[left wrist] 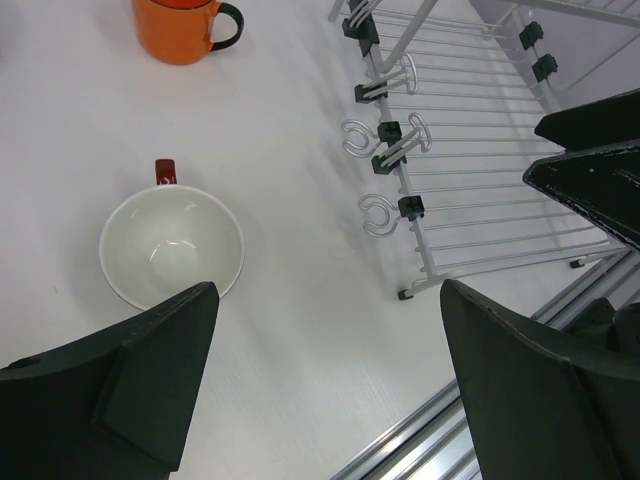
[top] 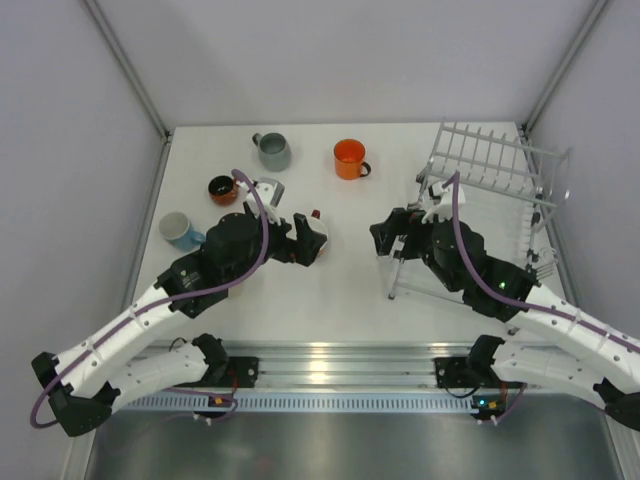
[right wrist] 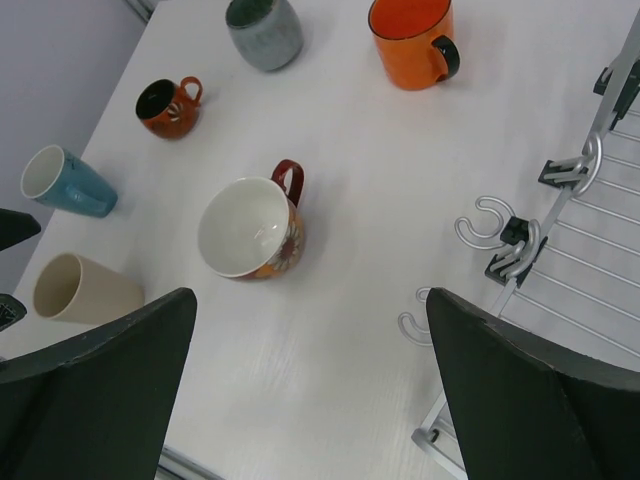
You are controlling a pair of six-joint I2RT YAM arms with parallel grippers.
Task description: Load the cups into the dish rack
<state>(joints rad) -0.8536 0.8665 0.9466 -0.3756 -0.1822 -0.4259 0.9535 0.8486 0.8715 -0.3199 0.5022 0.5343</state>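
Several cups stand on the white table. A grey cup (top: pixel 272 151) and a bright orange cup (top: pixel 349 159) are at the back. A squat orange-red cup (top: pixel 223 189) and a light blue cup (top: pixel 182 231) are at the left. The cream cup (right wrist: pixel 85 288) shows clearly only in the right wrist view. A dark red-handled cup (right wrist: pixel 250 228), white inside, sits just under my left gripper (top: pixel 310 243), which is open and empty. The dish rack (top: pixel 490 190) stands at the right. My right gripper (top: pixel 385 238) hangs open at the rack's near left corner, holding nothing.
Grey walls close in the table on the left, back and right. A metal rail (top: pixel 330 360) runs along the near edge, by the arm bases. The rack's wire hooks (left wrist: pixel 385 140) stick out toward the table's middle.
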